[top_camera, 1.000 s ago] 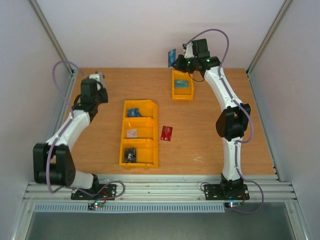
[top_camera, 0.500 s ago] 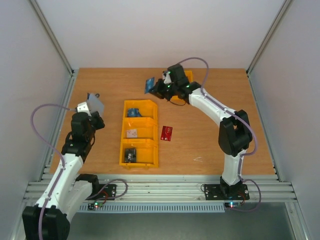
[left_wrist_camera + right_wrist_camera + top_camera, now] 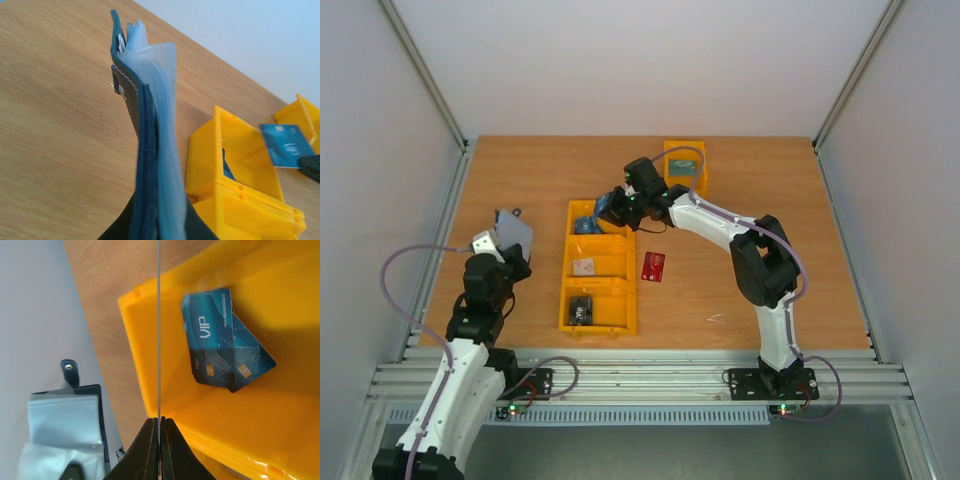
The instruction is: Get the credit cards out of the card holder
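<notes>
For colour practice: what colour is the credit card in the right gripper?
The credit card is teal blue, clearest in left wrist view.

card holder [image 3: 510,232]: dark navy bifold w/ pale grey-blue clear pockets, splayed open, snap tab at top, held up in the air over left side of table [image 3: 540,170]. Credit cards: red card [image 3: 653,266] flat on table, just right of yellow bin [image 3: 600,327]. Blue card [image 3: 286,145] aloft above bin's far compartment. 2 blue VIP cards [image 3: 220,347] overlapping inside that compartment.
</notes>
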Controlling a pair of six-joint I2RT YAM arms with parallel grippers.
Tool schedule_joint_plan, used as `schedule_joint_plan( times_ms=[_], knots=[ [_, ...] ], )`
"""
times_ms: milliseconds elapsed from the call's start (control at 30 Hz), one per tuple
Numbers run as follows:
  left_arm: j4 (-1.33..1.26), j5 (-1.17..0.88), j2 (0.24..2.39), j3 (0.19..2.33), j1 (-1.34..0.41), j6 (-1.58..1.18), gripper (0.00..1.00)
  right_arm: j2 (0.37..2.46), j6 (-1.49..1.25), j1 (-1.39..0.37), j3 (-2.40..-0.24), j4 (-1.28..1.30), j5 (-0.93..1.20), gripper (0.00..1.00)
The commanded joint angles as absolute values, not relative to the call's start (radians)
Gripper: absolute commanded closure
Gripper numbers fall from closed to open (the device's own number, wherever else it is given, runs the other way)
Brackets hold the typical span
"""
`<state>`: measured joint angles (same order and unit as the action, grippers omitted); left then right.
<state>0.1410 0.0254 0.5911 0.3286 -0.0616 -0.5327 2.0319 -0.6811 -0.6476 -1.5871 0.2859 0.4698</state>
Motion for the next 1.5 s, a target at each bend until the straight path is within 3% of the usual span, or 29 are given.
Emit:
schedule_joint_plan(
  times_ms=[0,300,733,1000,1467],
  knots=[
    [0.052,0.017,0.511,0.289,-0.057,-0.578,1.00,2.090,-0.752,-0.680,-1.643,0.294,0.458,0.99],
    [0.035,0.025,0.487,0.279,-0.057,-0.570,1.00,2.213,-0.803,-0.714,-1.762,0.347,0.499,0.99],
    [0.028,0.021,0.478,0.273,-0.058,-0.573,1.00,2.146,-0.888,-0.750,-1.631,0.284,0.541,0.99],
    [0.029,0.023,0.479,0.273,-0.058,-0.574,1.00,2.278,-0.673,-0.726,-1.916,0.521,0.579,0.99],
    [0.026,0.031,0.472,0.270,-0.058,-0.579,1.00,2.357,-0.550,-0.718,-2.103,0.736,0.555,0.99]
  ],
)
